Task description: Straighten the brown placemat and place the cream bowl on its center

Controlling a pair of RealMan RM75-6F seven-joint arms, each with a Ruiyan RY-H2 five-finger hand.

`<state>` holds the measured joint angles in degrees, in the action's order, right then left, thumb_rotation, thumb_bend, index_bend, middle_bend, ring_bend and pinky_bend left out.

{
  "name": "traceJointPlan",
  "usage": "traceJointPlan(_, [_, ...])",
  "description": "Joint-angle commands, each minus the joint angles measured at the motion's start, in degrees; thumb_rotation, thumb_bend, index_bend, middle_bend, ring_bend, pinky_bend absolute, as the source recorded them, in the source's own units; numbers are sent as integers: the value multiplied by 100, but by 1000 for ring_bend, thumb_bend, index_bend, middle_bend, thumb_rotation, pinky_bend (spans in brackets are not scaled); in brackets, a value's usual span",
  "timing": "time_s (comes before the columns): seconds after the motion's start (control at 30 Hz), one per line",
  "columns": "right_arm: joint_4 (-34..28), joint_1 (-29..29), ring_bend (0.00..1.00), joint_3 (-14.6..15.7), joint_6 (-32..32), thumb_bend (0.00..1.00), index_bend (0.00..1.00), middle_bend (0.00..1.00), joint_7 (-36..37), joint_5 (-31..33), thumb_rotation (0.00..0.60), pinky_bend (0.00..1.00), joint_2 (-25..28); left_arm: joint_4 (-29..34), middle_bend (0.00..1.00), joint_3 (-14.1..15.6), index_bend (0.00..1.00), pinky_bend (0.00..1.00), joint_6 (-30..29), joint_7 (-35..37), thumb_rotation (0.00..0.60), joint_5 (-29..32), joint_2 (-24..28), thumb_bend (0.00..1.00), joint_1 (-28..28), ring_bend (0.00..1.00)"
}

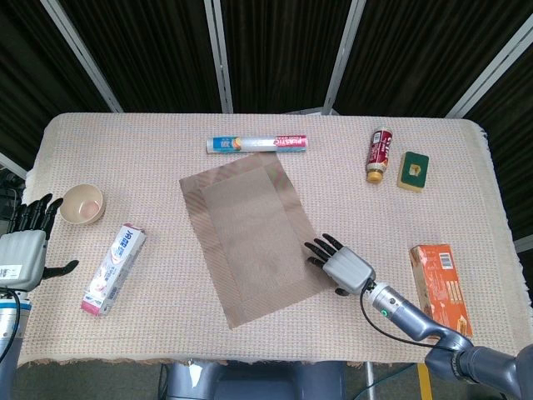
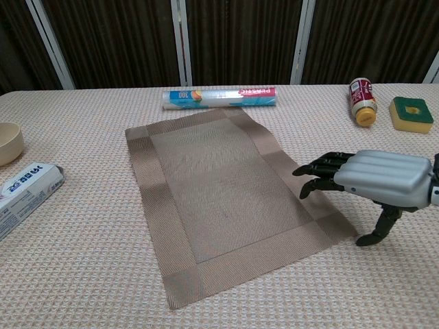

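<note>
The brown placemat [image 1: 250, 236] [image 2: 223, 194] lies askew in the middle of the table, its long side slanting toward the front right. My right hand [image 1: 341, 265] [image 2: 370, 181] hovers flat at its front right corner, fingers spread and extended over the mat's right border, holding nothing. The cream bowl [image 1: 82, 203] [image 2: 8, 142] sits upright at the far left of the table. My left hand [image 1: 25, 242] is at the table's left edge, just below the bowl, fingers apart and empty; the chest view does not show it.
A toothpaste box [image 1: 114, 269] [image 2: 24, 188] lies between the bowl and the mat. A roll of plastic wrap [image 1: 256, 144] [image 2: 219, 97] lies behind the mat. A small bottle [image 1: 379, 154] [image 2: 362, 101], a green sponge [image 1: 412, 169] [image 2: 411, 114] and an orange box [image 1: 439, 279] are on the right.
</note>
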<state>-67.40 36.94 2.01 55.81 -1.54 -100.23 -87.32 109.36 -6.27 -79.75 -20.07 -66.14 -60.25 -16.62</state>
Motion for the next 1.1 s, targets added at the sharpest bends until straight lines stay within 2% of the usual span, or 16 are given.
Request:
traceJointPlan(0.03, [172,28,0,62,76,45,202,2,83,-55,600,0,-118,-2,0,-6,0,0,2,-4,600,5,-3,44,4,0])
traceJointPlan(0.3, [307,77,0,65,203,92,208,7,124,-70,600,0,-261,-17,0,-28,0,0,53,-8,600,38,-13,46,-1,0])
traceJointPlan(0.73, [197,159,0,-21,291,165,228,16,227,73,600,0,-247,-32,0,-46,0,0,117,40,600,29,0,45,5,0])
traceJointPlan(0.83, [191,163,0,16,290,242,283,32,234,82,600,0,-252,-28,0,-47,0,0,125,55,600,16,5,45,12,0])
traceJointPlan(0.93, [192,152,0,41,348,321,406,58,269,79,600,0,-291,-24,0,-48,0,0,130,64,600,2,11,45,18,0])
traceJointPlan(1.1, [172,87,0,86,517,360,600,92,450,77,600,0,-365,-24,0,-48,0,0,144,67,600,-10,8,45,22,0])
